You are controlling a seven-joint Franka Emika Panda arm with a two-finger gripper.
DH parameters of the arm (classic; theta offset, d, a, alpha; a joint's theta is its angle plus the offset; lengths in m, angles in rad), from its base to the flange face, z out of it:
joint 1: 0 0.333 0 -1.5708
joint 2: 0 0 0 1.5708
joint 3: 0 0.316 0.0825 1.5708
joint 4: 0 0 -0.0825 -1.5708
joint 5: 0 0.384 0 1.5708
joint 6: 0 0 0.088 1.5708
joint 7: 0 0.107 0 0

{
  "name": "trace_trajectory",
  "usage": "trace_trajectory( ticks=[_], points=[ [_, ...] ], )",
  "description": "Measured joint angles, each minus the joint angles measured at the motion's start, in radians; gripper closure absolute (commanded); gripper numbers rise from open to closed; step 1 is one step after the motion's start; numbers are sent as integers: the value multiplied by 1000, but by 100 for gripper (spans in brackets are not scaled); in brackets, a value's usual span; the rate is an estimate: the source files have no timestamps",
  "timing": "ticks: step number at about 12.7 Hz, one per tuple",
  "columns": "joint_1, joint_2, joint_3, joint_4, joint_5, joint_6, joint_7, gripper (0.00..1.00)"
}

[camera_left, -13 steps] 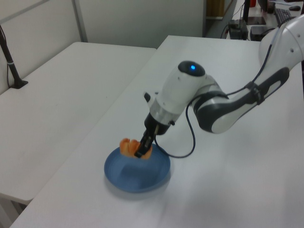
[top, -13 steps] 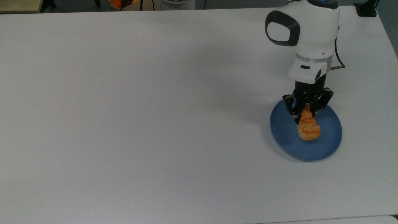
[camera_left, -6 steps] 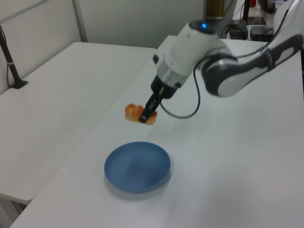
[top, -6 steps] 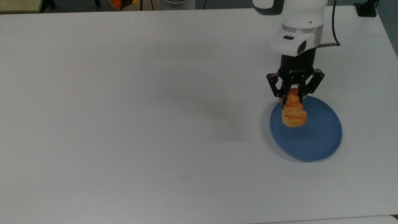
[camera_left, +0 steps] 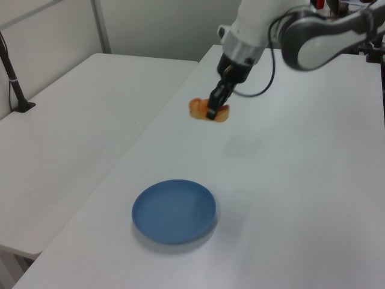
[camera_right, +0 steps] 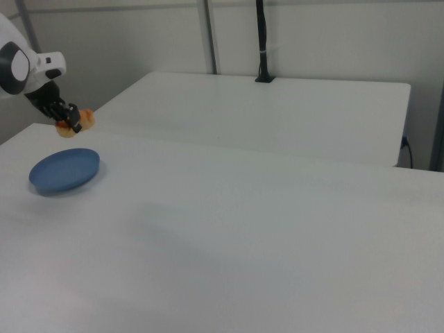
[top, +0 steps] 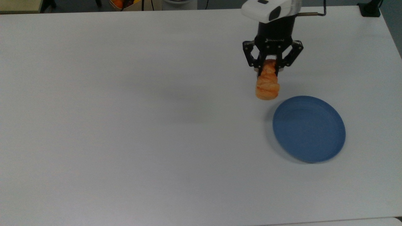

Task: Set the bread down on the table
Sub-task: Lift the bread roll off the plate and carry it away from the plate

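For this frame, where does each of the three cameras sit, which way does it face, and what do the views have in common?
Top view: high above, looking steeply down on the table; the wrist and gripper enter from the top edge.
Left view: raised near the blue plate, looking along the table; the forearm reaches in from the upper right.
Right view: low at the opposite end, looking across the table; the arm's end shows at far left.
All three share the held bread and the plate.

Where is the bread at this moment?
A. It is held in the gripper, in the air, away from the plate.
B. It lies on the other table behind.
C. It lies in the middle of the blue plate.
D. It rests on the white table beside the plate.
A: the gripper is shut on the bread, which hangs above the table, clear of the blue plate.
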Motion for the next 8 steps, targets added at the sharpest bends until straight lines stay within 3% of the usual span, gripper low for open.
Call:
trace_trajectory(
  ticks=[4,8],
  points=[
    [-110,-112,0,-41,179,-208,-272,62],
    [-224,-201,-1,-89,236,-383,-575,62]
  ],
)
